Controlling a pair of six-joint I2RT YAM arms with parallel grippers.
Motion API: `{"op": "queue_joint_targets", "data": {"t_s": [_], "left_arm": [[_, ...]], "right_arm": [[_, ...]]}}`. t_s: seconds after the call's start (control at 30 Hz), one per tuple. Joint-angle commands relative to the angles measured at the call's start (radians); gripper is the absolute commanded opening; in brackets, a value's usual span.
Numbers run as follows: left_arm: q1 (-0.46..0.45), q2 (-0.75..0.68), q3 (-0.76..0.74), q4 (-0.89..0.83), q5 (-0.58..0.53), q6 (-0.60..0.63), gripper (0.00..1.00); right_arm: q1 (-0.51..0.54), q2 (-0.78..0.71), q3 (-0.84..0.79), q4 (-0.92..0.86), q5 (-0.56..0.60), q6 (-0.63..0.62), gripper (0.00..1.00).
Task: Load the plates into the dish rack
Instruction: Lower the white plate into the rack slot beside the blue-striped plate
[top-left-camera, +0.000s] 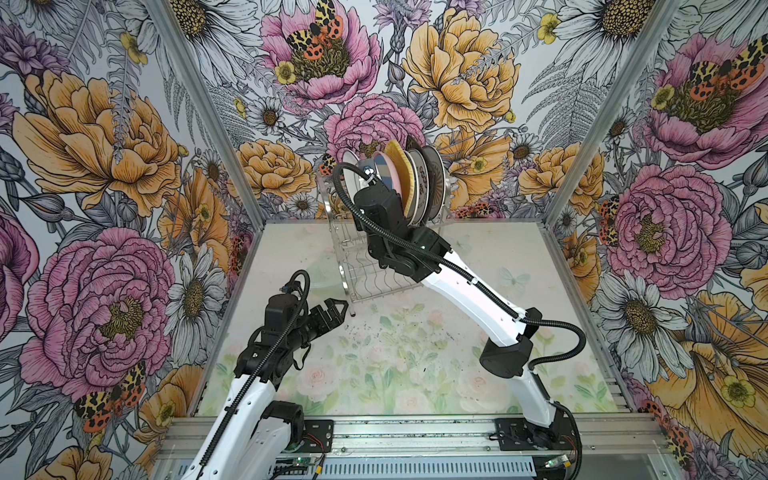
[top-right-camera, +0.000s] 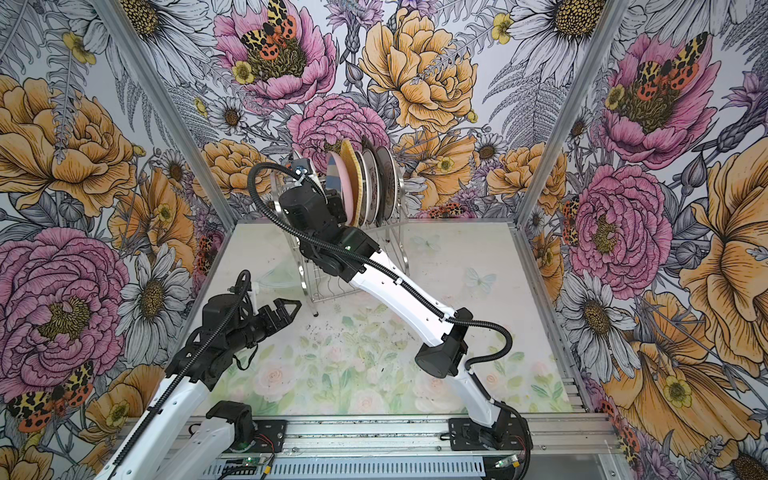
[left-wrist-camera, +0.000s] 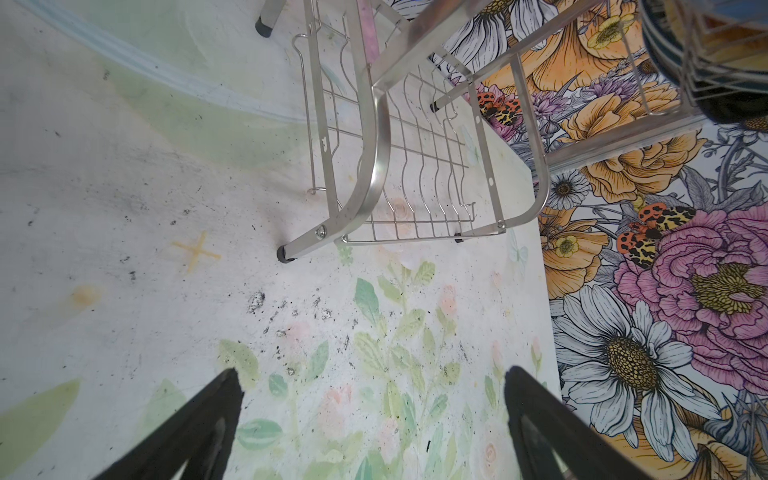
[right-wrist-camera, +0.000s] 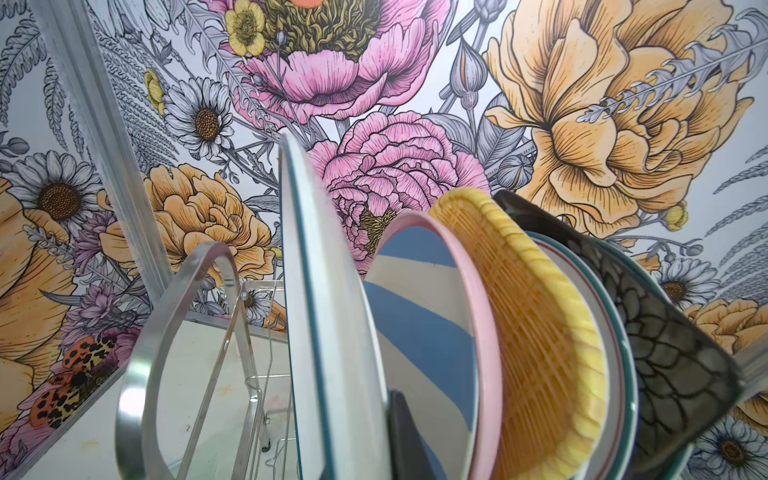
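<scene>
One steel dish rack was there. Six plates counted for sure: three teal-rimmed white, one blue-striped pink, one yellow woven, one black floral.

Shiny metal dish rack, glossy plates

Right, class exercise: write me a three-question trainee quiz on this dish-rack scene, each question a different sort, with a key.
1. True or false: the rack's lower tier is empty.
2. The plates in the upper tier: A lie flat; B stand on edge; C hang from hooks.
3. Fill in: the left jaws stand ___.
Key: 1 true; 2 B; 3 open.
</scene>
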Motion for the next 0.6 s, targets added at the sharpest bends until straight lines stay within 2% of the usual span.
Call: {"op": "queue_joint_targets", "data": {"t_s": [0.0,0.57], "left_arm": [[0.010,0.006,0.008,0.003,-0.027,0.029,0.99],[0.013,0.006,0.009,0.001,-0.029,0.028,0.99]], "right_arm": [[-0.026,0.034,0.038,0.122,0.050,-0.022,0.00],[-0.042,0.105,0.038,0.215,0.046,-0.027,0.00]]}}
